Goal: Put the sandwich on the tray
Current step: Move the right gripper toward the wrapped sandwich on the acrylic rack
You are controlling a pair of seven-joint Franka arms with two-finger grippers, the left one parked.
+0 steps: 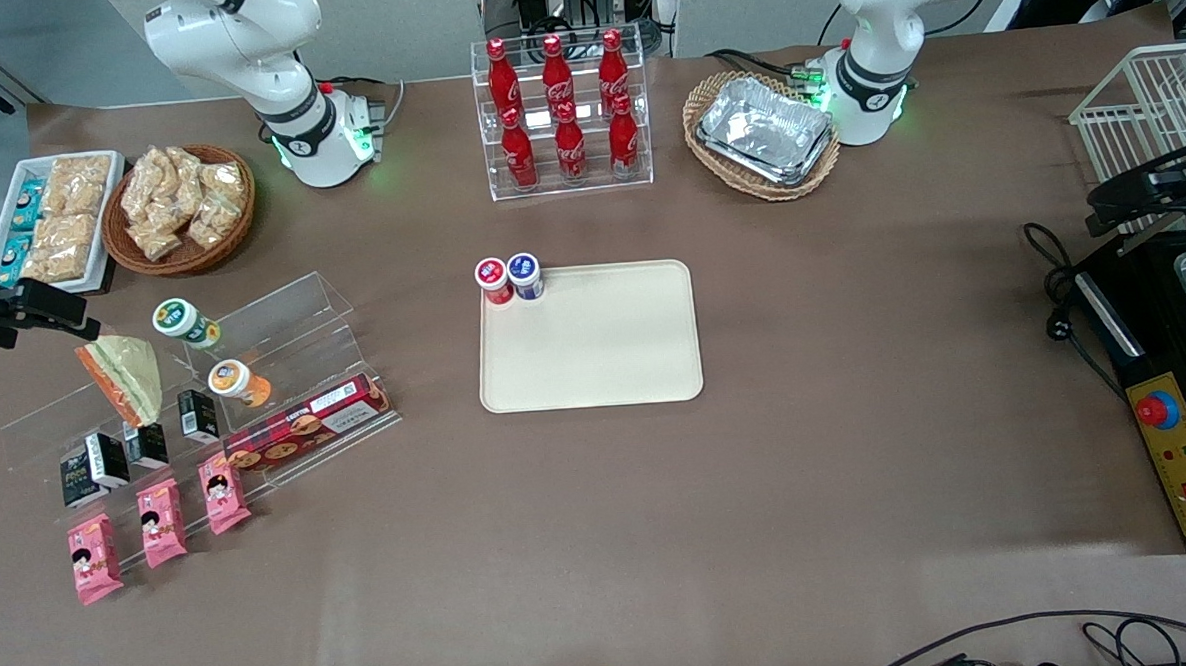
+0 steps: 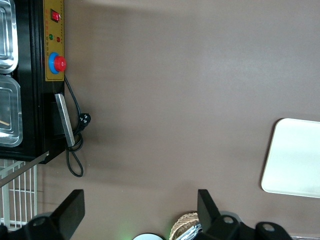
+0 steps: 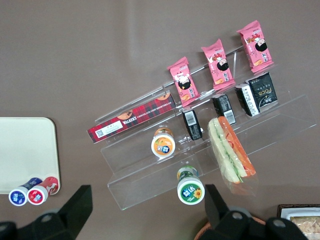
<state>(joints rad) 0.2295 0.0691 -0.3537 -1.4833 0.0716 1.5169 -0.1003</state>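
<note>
The gripper (image 3: 145, 207) hangs spread wide above the brown table (image 1: 858, 442). Beneath it the wrapped sandwich (image 3: 231, 154) lies on the clear acrylic stand (image 3: 280, 125), well apart from the cream tray (image 1: 594, 348).

A robotics lab staged as a mock snack shop: a brown-covered table (image 1: 857, 412) holds clear acrylic display steps (image 1: 255, 388) of packaged snacks, a cola bottle rack (image 1: 563, 114), and an emergency-stop box (image 1: 1179, 448) with trailing cables.

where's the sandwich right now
The sandwich lies on the clear acrylic step shelf toward the working arm's end of the table, beside the green-lidded cup and well away from the tray. The gripper hovers open above it.
</note>
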